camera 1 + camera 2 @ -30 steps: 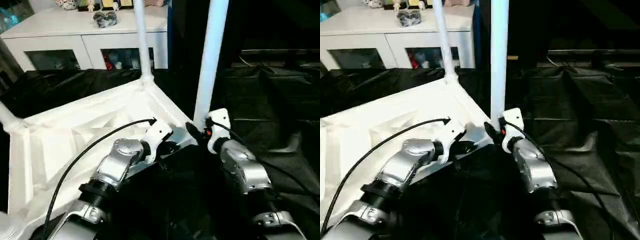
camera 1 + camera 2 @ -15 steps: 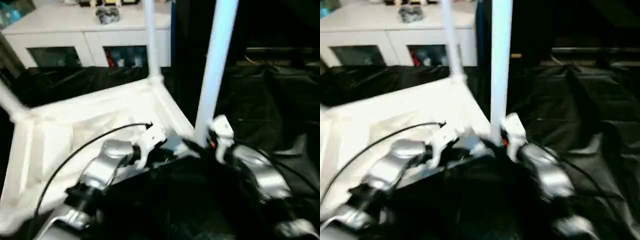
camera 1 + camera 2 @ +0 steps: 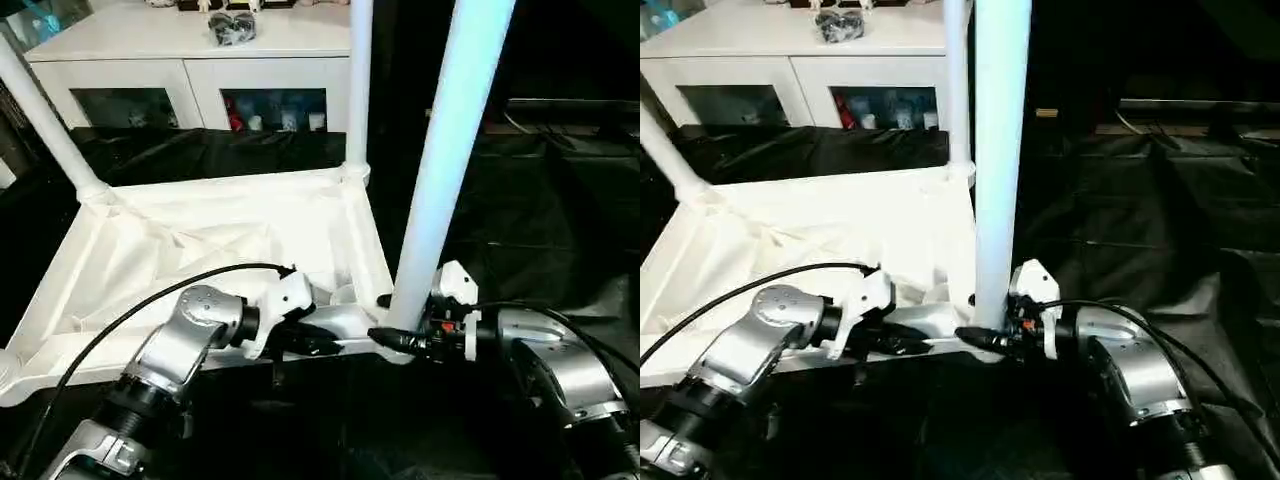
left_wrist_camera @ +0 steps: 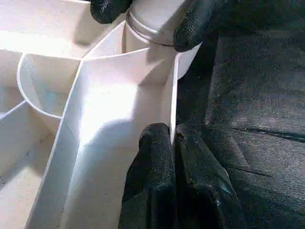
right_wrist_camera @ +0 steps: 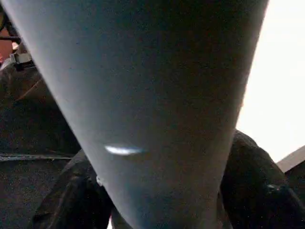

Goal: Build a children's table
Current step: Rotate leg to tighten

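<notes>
Lying upside down on a black cloth-covered floor (image 3: pixel 540 200), the white plastic rectangular tabletop (image 3: pixel 200 250) shows its ribbed underside, with its rounded corner sockets turned up. Three long white tapered tube legs stand in sockets: the near-right leg (image 3: pixel 450 160) rises just beside the robot's arms, the far-right leg (image 3: pixel 358 80) stands at the far corner, and the far-left leg (image 3: pixel 45 120) leans up from the left corner.

The right pincer (image 3: pixel 395 338) reaches in from the right at the foot of the near-right leg — its black fingers (image 5: pixel 71 200) sit on either side of the tube, clamped on it just above the socket. In the left wrist view the same two fingertips show flanking the leg's base.

The left pincer (image 4: pixel 172 143) comes from the left, its fingers (image 4: pixel 152 162) pressed together on the thin near rim of the tabletop, close beside that socket.

Silver forearms with white wrist housings and black cables run back toward the near edge. Farther off — behind the cloth — stands a white cabinet with glass doors (image 3: pixel 190 60), small objects on its top.
</notes>
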Motion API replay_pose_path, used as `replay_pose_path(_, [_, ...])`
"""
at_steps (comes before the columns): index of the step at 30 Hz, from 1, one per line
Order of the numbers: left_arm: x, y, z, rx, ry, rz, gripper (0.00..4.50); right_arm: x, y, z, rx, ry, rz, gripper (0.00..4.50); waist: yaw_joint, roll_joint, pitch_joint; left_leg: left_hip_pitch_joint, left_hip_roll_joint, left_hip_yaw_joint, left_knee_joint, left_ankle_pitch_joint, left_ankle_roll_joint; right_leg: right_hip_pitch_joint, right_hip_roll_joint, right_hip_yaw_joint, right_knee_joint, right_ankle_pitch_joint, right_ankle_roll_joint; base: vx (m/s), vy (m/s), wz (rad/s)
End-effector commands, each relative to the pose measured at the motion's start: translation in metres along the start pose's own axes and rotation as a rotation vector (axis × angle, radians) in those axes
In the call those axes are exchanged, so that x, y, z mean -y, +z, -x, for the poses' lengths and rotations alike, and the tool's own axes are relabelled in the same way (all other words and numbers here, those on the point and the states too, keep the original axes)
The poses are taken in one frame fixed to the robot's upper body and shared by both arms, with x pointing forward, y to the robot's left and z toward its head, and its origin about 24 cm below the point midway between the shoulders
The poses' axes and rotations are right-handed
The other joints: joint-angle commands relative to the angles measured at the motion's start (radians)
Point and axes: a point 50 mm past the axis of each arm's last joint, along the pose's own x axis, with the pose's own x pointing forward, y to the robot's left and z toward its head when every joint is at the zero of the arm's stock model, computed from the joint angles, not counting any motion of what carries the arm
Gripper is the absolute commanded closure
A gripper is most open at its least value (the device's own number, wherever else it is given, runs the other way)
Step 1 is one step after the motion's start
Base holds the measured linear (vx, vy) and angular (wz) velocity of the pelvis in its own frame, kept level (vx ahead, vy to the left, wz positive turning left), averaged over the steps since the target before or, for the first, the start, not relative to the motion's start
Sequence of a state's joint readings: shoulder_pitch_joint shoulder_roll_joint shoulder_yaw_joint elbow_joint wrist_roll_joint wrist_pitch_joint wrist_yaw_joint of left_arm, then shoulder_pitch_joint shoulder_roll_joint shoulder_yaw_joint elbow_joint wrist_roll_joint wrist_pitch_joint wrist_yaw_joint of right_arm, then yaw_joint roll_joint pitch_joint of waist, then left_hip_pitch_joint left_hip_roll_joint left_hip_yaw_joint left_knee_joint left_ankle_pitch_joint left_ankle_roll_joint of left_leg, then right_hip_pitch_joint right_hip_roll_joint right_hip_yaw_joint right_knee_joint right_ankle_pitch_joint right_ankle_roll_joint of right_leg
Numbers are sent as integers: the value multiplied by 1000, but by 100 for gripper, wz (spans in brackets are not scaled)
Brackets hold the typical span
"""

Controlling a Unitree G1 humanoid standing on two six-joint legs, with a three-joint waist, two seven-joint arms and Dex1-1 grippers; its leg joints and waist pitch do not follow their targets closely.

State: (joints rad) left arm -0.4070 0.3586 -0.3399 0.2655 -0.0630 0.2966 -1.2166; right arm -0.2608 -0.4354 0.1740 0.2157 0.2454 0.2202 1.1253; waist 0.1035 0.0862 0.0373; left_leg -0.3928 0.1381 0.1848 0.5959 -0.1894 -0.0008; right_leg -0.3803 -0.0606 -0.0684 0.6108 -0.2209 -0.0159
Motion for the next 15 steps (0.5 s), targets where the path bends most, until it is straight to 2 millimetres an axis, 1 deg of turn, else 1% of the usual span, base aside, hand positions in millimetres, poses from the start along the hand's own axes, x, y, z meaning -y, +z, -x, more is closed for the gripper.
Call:
replay_pose_path(1, [-1, 15, -3, 64, 12, -39, 450, -15, -5, -16, -1, 118, -40, 185, 0, -14, -53, 21, 110, -48, -71, -167, 102, 35, -112, 60, -71, -94, -235, 0, 0, 0])
replay_pose_path(2, [-1, 15, -4, 66, 17, -36, 450, -15, -5, -16, -1, 112, -39, 196, 0, -14, -54, 21, 110, -48, -69, -164, 100, 36, -114, 60, -71, -90, -236, 0, 0, 0])
replay_pose_path(4, [-4, 18, -9, 82, 57, -24, 450, -12, -5, -20, 6, 60, -49, 198, -1, -16, -53, 20, 108, -47, -69, -163, 98, 36, -114, 61, -72, -93, -235, 0, 0, 0])
replay_pose_path(6, [-7, 20, -12, 89, 95, -18, 450, -9, -6, -23, 11, 13, -60, 202, -2, -16, -51, 20, 107, -48, -70, -172, 90, 35, -114, 60, -74, -116, -234, 0, 0, 0])
replay_pose_path(7, [-12, 24, -16, 97, 139, -9, 450, -3, -8, -27, 11, -64, -79, 203, -5, -18, -48, 21, 107, -48, -72, -188, 82, 34, -114, 61, -78, -147, -230, 0, 0, 0])
replay_pose_path(8, [-12, 24, -17, 99, 145, -8, 450, -2, -9, -28, 11, -78, -82, 203, -6, -17, -47, 22, 106, -48, -73, -198, 75, 33, -115, 62, -82, -171, -227, 0, 0, 0])
replay_pose_path(9, [-16, 27, -21, 103, 182, 2, 450, 3, -11, -31, 3, -155, -99, 205, -7, -19, -47, 25, 104, -49, -73, -216, 59, 35, -116, 61, -84, -215, -217, 0, 0, 0])
replay_pose_path(10, [-18, 28, -23, 105, 201, 9, 450, 7, -13, -33, -2, -210, -107, 209, -12, -18, -45, 25, 102, -49, -76, -225, 49, 33, -115, 62, -88, -242, -211, 0, 0, 0])
replay_pose_path(11, [-23, 33, -30, 111, 255, 25, 450, 16, -18, -38, -16, -350, -139, 209, -14, -19, -44, 26, 104, -50, -76, -232, 42, 33, -116, 63, -89, -253, -208, 0, 0, 0])
replay_pose_path(12, [-24, 35, -32, 112, 272, 30, 450, 19, -19, -39, -21, -392, -150, 214, -22, -19, -41, 31, 100, -53, -79, -267, 15, 31, -116, 62, -94, -309, -200, 0, 0, 0])
replay_pose_path(13, [-26, 39, -37, 118, 298, 39, 450, 23, -22, -42, -28, -466, -176, 214, -23, -19, -42, 30, 101, -53, -80, -266, 9, 33, -118, 63, -94, -314, -195, 0, 0, 0])
replay_pose_path(14, [-29, 44, -43, 126, 328, 45, 450, 26, -26, -46, -36, -543, -210, 214, -28, -17, -40, 31, 101, -52, -81, -268, 1, 28, -116, 64, -96, -319, -195, 0, 0, 0])
replay_pose_path(15, [-30, 46, -46, 130, 340, 46, 450, 27, -27, -48, -39, -570, -221, 226, -28, -19, -42, 34, 100, -55, -82, -284, -7, 30, -117, 63, -97, -326, -187, 0, 0, 0])
